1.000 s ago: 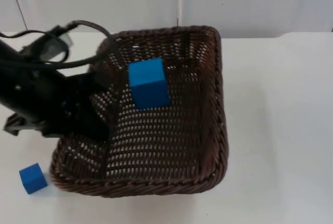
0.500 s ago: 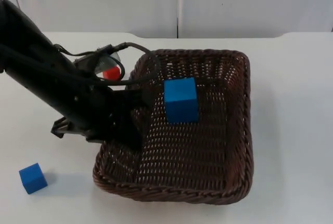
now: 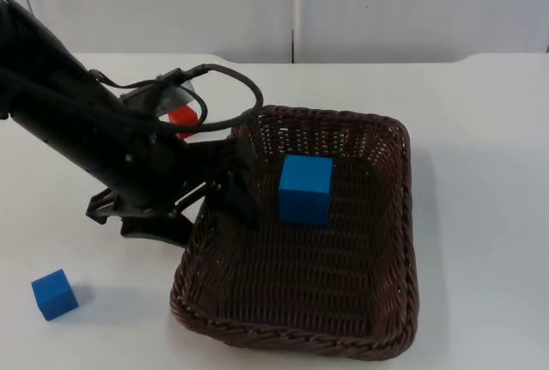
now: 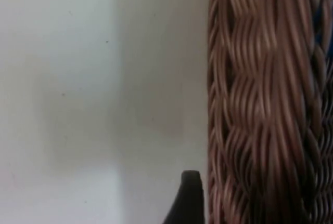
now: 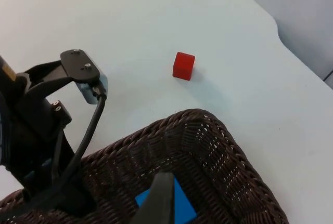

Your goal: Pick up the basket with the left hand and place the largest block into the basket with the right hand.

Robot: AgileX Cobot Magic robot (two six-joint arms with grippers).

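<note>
The brown wicker basket (image 3: 403,215) rests on the white table with the large blue block (image 3: 304,190) lying inside, toward its far side. My left gripper (image 3: 216,226) straddles the basket's left rim, open: one finger inside the wall, the other outside over the table. The left wrist view has the woven basket wall (image 4: 260,104) close beside a black fingertip (image 4: 187,198). From the right wrist view I look down on the basket rim (image 5: 208,125), the blue block (image 5: 179,203) and the left arm (image 5: 36,130). My right gripper is raised above the basket with nothing between its fingers.
A small blue block (image 3: 54,294) lies at the front left of the table. A small red block (image 3: 182,118), partly behind the left arm, sits beyond the basket's far left corner, and it also appears as the red block (image 5: 183,66).
The basket has shifted right and settled lower. The left gripper's fingers, shut on the rim before, have spread apart.
</note>
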